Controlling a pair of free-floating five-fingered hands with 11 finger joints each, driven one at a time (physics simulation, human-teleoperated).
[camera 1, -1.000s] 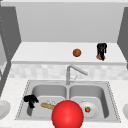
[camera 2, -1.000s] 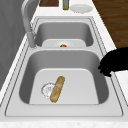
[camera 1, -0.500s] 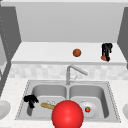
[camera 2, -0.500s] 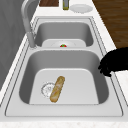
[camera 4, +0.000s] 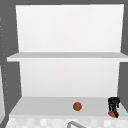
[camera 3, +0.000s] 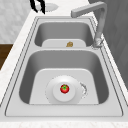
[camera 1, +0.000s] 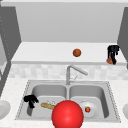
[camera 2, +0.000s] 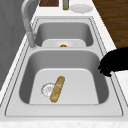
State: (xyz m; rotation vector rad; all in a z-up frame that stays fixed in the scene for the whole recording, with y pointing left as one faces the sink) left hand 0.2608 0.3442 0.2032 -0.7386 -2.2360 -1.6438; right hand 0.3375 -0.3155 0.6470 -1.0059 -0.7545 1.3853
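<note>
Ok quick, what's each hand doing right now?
Left hand: over the left basin's edge, fingers curled, holding nothing.
Right hand: at the shelf's right front end, carrying a brown ball off to the right.
</note>
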